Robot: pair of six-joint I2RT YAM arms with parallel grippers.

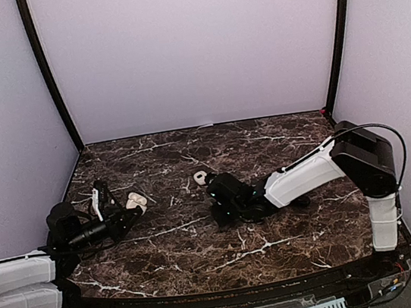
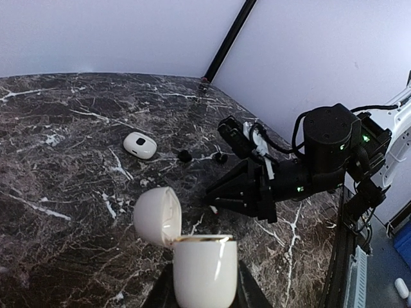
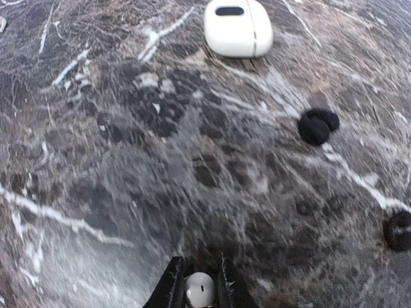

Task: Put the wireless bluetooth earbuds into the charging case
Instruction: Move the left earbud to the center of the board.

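— Where the left fingers point(image 1: 122, 218) clamp shut, what's held?
— An open case point(image 2: 205, 269), white, lid hinged back.
— And rightward?
— A closed case point(image 3: 237, 25) and two round black buds point(image 3: 318, 125) lie on the tabletop point(image 1: 266, 145); the right fingers point(image 2: 221, 196) pinch a small glossy white bud point(image 3: 199, 289).

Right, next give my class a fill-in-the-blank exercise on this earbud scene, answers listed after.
The left gripper holds a white charging case whose lid is ____. The earbud between the right gripper's jaws is coloured ____. Loose on the table lie ____ black earbuds. The second case, lying on the table, has its lid ____.
Missing words: open; white; two; closed.
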